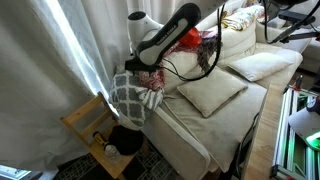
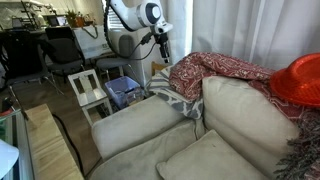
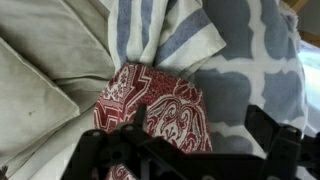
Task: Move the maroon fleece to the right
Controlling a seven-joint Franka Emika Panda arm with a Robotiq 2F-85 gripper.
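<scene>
The maroon fleece (image 3: 150,105) has a white paisley print and lies bunched at the couch's arm end. It shows in both exterior views (image 1: 153,80) (image 2: 225,68). My gripper (image 3: 205,138) is open and hovers just above it. In the wrist view one dark finger is over the fleece's edge and the other is over the grey-and-white blanket (image 3: 245,70). In an exterior view the gripper (image 2: 163,50) hangs at the fleece's far end. In an exterior view the arm partly hides the gripper (image 1: 150,70).
Beige couch cushions (image 1: 212,90) (image 2: 150,125) lie beside the fleece. A blue-and-white striped cloth (image 3: 170,30) lies next to it. A lattice-print blanket (image 1: 130,95) drapes over the couch arm. A red object (image 2: 300,80) sits on the couch back. A small wooden chair (image 1: 90,125) stands below.
</scene>
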